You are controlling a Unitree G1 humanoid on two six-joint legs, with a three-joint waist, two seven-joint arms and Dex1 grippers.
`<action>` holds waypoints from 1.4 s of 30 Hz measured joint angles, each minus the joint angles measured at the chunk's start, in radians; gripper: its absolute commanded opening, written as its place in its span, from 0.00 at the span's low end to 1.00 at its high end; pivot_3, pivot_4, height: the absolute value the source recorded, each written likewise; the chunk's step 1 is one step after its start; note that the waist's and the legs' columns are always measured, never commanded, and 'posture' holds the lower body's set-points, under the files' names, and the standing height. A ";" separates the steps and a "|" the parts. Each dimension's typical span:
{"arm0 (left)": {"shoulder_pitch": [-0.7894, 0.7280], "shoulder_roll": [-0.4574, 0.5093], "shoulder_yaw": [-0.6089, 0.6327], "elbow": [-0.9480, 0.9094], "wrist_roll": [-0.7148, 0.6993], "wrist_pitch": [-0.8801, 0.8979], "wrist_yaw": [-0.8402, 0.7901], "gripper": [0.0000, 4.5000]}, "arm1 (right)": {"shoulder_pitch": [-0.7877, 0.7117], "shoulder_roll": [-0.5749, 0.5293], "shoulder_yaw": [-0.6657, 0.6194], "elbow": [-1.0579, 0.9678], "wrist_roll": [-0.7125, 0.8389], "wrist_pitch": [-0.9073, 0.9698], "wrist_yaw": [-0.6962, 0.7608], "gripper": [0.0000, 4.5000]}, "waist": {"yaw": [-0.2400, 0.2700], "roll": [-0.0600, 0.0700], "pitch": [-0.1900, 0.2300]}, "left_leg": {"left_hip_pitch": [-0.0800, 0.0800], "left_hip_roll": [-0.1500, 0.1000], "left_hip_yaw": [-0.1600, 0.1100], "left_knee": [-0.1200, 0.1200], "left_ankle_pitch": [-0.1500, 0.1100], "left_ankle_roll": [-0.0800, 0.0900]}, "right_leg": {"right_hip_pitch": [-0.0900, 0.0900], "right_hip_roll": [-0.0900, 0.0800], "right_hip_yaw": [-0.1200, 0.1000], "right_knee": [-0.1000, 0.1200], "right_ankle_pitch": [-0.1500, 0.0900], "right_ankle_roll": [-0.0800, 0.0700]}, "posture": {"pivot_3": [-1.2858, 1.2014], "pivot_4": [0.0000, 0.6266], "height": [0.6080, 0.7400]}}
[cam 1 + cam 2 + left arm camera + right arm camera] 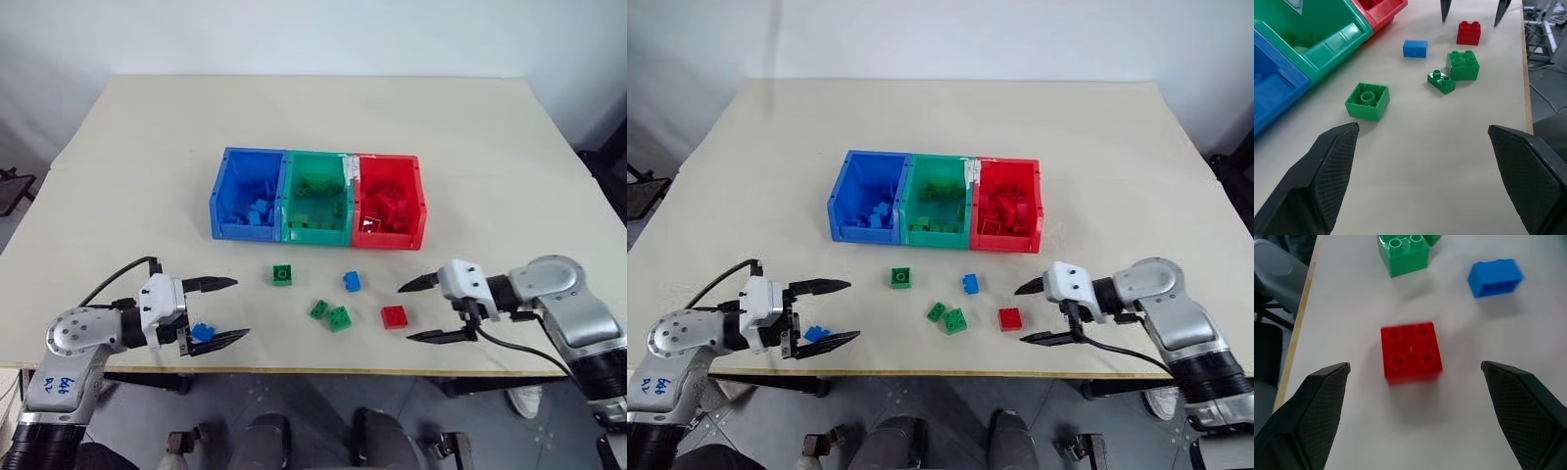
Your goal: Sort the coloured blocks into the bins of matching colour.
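Smooth, matt cream desk top point(147, 176), pale wood-coloured along the front edge. Glossy moulded plastic in the joined blue, green and red bins point(315, 231) and the small studded bricks point(1411, 351). Matt black gripper fingers point(1332, 166) with cross-hatched pads.

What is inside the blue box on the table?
The blue box holds a heap of blue blocks. Its front wall hides the lowest ones, so the count stays unclear.

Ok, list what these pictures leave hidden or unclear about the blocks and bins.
- Bin contents: in the head views the walls of the blue bin, green bin and red bin hide part of the piles; no count possible.
- White label on the red bin: too small to read.
- Small blue block by the left pincer: partly behind its finger.
- Red block: blurred in the right wrist view.
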 measured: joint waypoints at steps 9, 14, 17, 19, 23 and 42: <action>0.008 -0.018 0.012 -0.056 -0.004 -0.001 0.053 1.00 | -0.017 0.028 0.021 0.029 -0.043 -0.033 -0.030 0.32 | 0.000 0.000 0.000 | 0.000 -0.001 0.001 0.000 0.000 -0.001 | 0.000 0.001 0.000 0.000 0.000 0.000 | 0.52 0.24 1.00; 0.021 -0.042 0.035 -0.066 -0.031 0.013 0.096 1.00 | -0.050 0.103 -0.046 0.026 0.055 0.061 -0.078 0.32 | -0.009 0.000 0.000 | 0.000 0.000 0.001 0.000 0.000 -0.001 | 0.000 0.001 0.000 0.000 0.000 0.000 | 0.52 0.24 1.00; 0.048 -0.052 0.079 -0.089 -0.057 0.028 0.133 1.00 | -0.167 0.142 -0.092 0.063 0.077 0.133 -0.167 0.32 | -0.020 0.000 0.000 | 0.000 0.000 0.001 0.000 0.000 -0.001 | -0.001 0.001 0.000 0.001 0.000 0.000 | 0.52 0.24 1.00; 0.089 -0.052 0.111 -0.106 -0.080 0.043 0.141 1.00 | -0.265 0.173 -0.129 0.126 0.075 0.148 -0.239 0.32 | -0.023 0.000 0.000 | 0.001 0.000 0.001 -0.001 -0.001 -0.002 | -0.002 0.002 0.001 0.001 0.000 -0.001 | 0.52 0.24 1.00; 0.165 -0.049 0.147 -0.123 -0.088 0.061 0.144 1.00 | -0.411 0.237 -0.148 0.306 0.021 0.113 -0.356 0.32 | -0.020 0.000 0.000 | 0.000 0.000 0.002 -0.002 -0.001 -0.002 | -0.003 0.002 0.000 0.001 -0.001 -0.001 | 0.52 0.24 1.00; 0.057 -0.029 0.107 -0.137 -0.118 0.122 0.124 1.00 | -0.167 0.157 -0.263 0.258 0.109 -0.064 -0.212 0.99 | 0.012 0.000 0.000 | -0.002 -0.001 0.000 0.000 -0.003 0.002 | -0.001 0.000 -0.002 0.001 -0.001 -0.001 | 0.52 0.24 1.00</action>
